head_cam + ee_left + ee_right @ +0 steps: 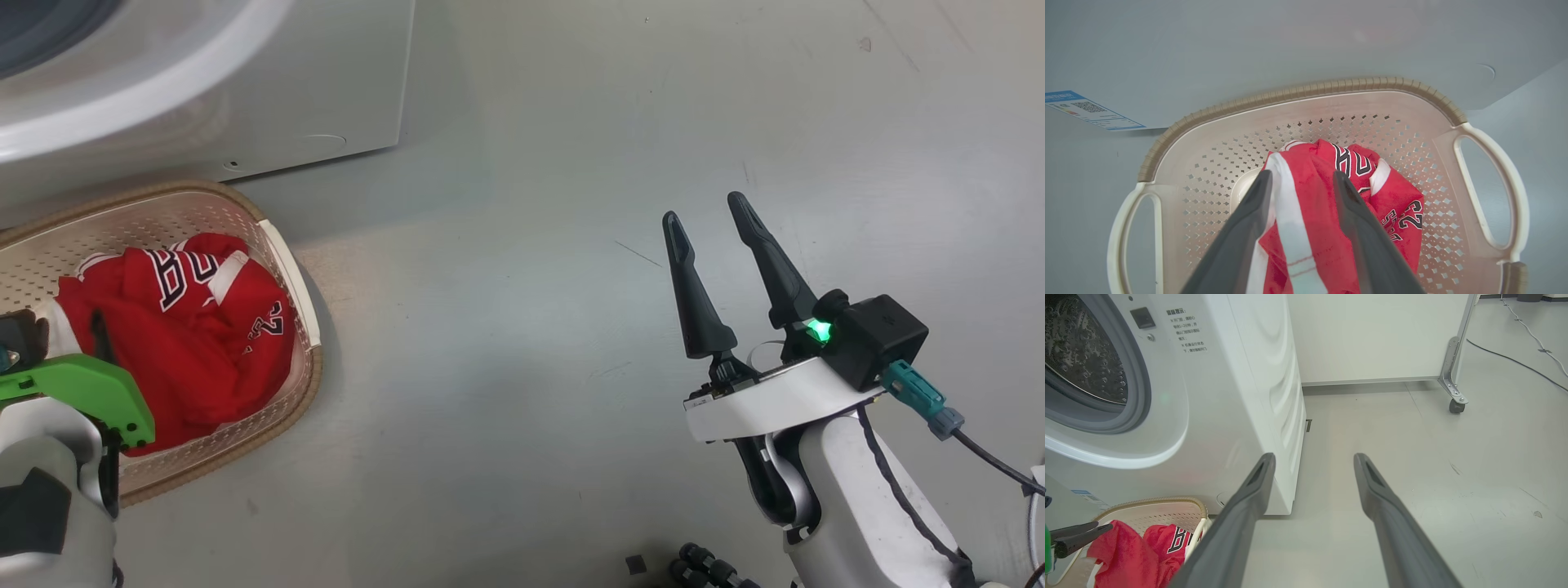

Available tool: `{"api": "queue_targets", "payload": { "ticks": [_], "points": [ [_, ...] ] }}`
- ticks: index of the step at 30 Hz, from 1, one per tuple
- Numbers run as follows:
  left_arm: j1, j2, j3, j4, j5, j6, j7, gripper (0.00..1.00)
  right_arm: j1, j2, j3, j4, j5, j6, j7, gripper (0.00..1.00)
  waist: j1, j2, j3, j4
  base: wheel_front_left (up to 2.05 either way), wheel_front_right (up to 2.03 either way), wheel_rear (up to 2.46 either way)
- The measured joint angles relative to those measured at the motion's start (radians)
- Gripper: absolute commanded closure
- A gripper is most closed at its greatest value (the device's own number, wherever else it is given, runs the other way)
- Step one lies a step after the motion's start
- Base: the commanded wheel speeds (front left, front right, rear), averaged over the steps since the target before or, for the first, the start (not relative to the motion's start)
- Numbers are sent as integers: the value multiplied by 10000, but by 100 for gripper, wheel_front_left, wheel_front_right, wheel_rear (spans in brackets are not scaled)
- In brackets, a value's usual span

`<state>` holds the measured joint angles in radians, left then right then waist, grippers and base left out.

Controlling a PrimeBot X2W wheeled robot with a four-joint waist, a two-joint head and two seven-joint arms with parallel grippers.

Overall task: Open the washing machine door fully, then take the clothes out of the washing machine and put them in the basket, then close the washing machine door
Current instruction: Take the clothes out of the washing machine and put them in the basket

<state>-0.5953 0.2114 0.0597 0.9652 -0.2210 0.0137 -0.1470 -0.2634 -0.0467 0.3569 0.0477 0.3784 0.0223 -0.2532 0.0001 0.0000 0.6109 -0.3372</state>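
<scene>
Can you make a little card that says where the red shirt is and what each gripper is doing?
Basket: on the floor by the washing machine
Red jersey: bunched inside it
Left gripper: over the basket, fingers apart, jersey cloth between them
Right gripper: open, empty, above bare floor
Drum: steel, seen through the open front
</scene>
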Motion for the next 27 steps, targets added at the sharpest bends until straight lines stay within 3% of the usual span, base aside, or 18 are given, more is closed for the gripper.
{"api": "queue_targets", "payload": {
  "ticks": [16,27],
  "points": [
    [-217,-437,-50,848,-52,-25,-502,0,-117,-4,-201,146,-31,-67,0,0,-1,0,-474,359,0,0,0],
    [-199,-880,-305,734,-50,-424,-972,0,-177,-10,-531,487,-127,44,0,0,-1,0,-1455,994,0,0,0]
  ]
}}
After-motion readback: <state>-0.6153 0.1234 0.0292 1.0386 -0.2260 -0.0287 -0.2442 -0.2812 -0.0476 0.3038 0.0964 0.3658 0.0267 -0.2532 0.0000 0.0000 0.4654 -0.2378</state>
